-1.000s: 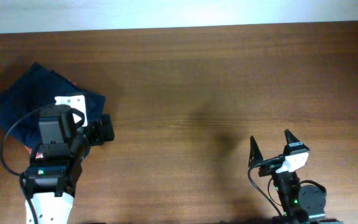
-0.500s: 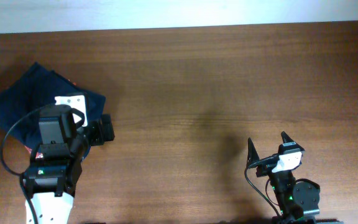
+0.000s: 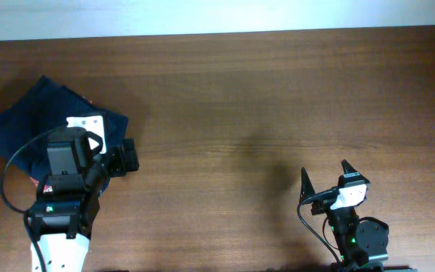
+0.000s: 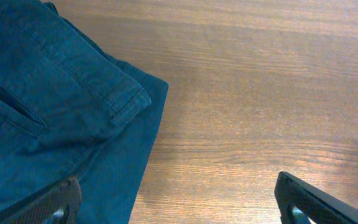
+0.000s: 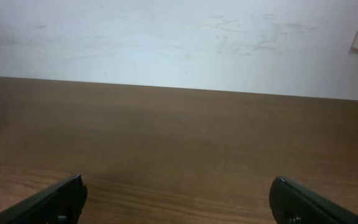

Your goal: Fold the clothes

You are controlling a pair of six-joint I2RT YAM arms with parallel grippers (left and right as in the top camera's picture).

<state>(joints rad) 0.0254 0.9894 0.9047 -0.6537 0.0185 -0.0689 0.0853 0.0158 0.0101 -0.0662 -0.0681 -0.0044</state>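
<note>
The dark navy garment (image 3: 32, 113) lies folded in a heap at the table's far left. Its seams and a pocket slit show in the left wrist view (image 4: 48, 106). A sliver of red cloth (image 3: 88, 100) peeks out at its far right edge and another at its near left edge; the rest of the red T-shirt is hidden. My left arm (image 3: 70, 162) hangs over the garment's near right corner. The left gripper (image 4: 179, 208) is open and empty, one finger over the navy cloth and one over bare wood. My right gripper (image 3: 325, 175) is open and empty near the front right, also seen in the right wrist view (image 5: 179, 202).
The brown wooden table (image 3: 263, 98) runs to a white wall (image 5: 179, 43) at the back. The right arm's base (image 3: 361, 238) sits at the front edge.
My right gripper has come down a little. The left arm and the garment have not moved.
</note>
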